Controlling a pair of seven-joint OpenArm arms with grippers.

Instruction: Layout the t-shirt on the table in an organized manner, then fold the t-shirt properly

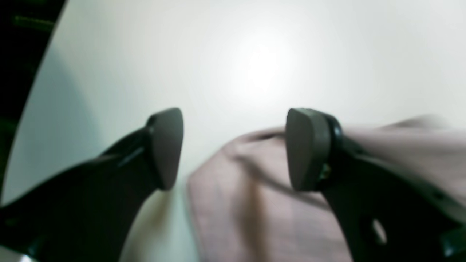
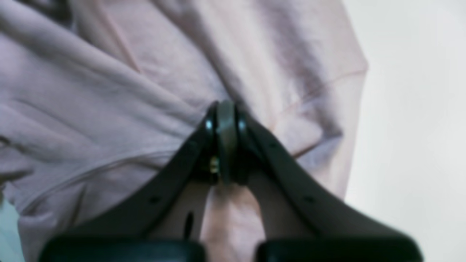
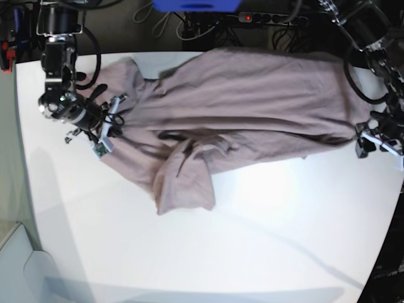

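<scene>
Spreading stage: the t-shirt [image 3: 240, 95] is lying stretched but rumpled across the far half of the table [image 3: 252, 252], not yet flat enough to fold.

The right gripper [image 2: 226, 120], at the scene's left, is pinching a fold of the cloth with its fingers pressed together on the fabric, while the left gripper [image 1: 235, 149], at the scene's right by the shirt's other end, is hanging with its fingers spread wide and gripping nothing, one pad over the shirt's edge and one over bare table. A sleeve or corner is lying doubled over toward the near side, so the next move probably calls for the free gripper to be closing on its end and both arms pulling the cloth taut. The white matte tabletop is giving a soft glare; beyond its far edge, dark cables [image 3: 189, 22] and a power strip [image 3: 271, 19] are showing.
</scene>
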